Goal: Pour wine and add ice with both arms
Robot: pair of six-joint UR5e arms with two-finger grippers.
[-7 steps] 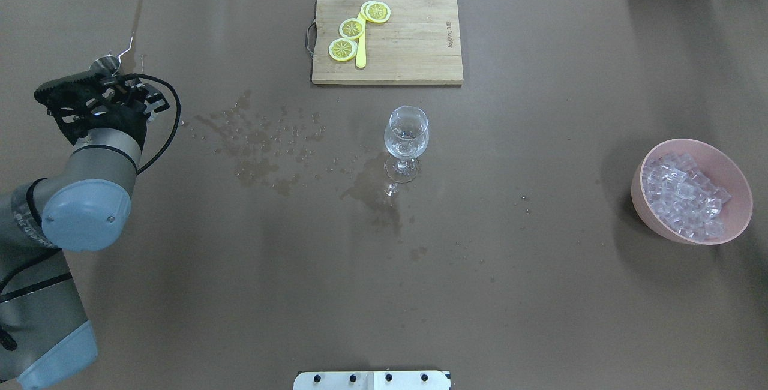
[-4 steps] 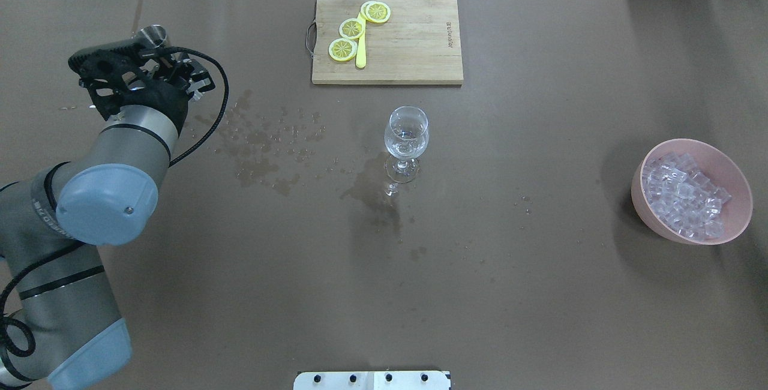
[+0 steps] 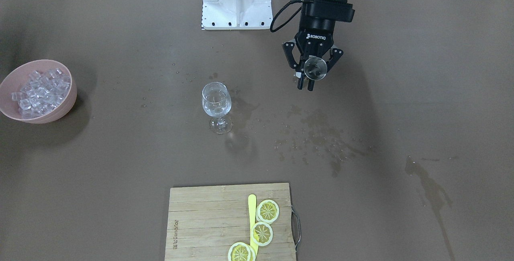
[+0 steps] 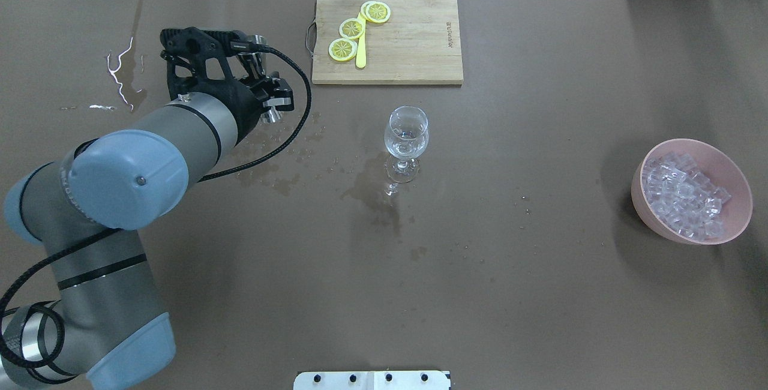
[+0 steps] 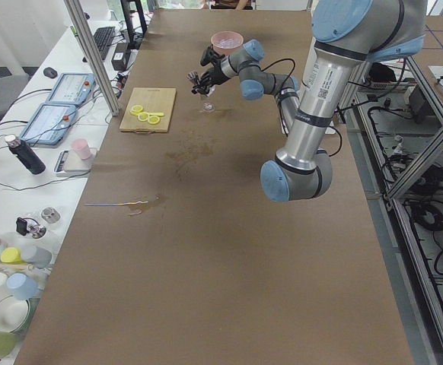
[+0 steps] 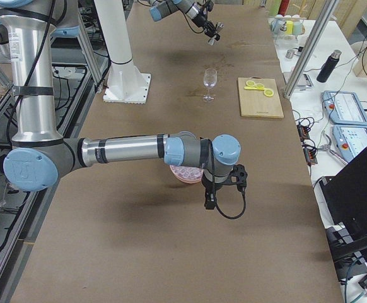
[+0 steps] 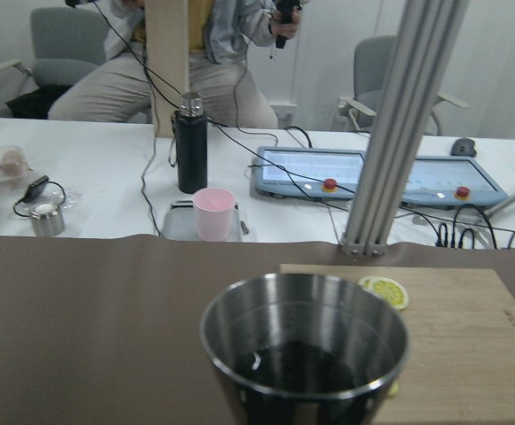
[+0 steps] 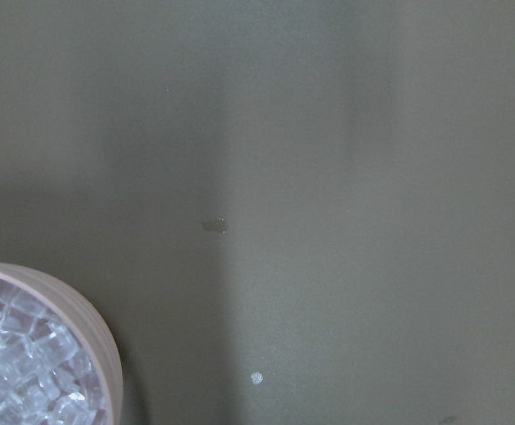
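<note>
Since a sec ago the left arm (image 4: pixel 180 132) has swung in from the table's left edge toward the middle, carrying the steel cup (image 3: pixel 315 67) with it. The glass, bowl and board haven't budged.

Left gripper (image 3: pixel 306 81) is clamped on the cup, fingers on either side of its wall. The cup is upright, mouth up. The wrist cam looks into it and shows the wine (image 7: pixel 297 367) low down, dark against the steel.

Key relation: the wine glass (image 4: pixel 407 138) stands to the robot's right of the cup, well apart, stem upright. Overhead and front views disagree on nearer vs farther because the cup rides above the table, so I can't tell that part. My read is that the carry must go on rightward until the cup lip is over the glass rim, then tip. The left arm is much nearer the glass.

Ice (image 4: pixel 684 195) is heaped in the pink bowl (image 4: pixel 645 210) at the table's right end. The right gripper (image 6: pixel 212 197) hangs just beside the bowl, its fingers apart. Its wrist cam catches only the bowl's rim and some cubes.

Writing: "ROBOTIQ" in white on the left gripper body. A burnt-in mark on the cutting board (image 4: pixel 420 48) is too small to read.
</note>
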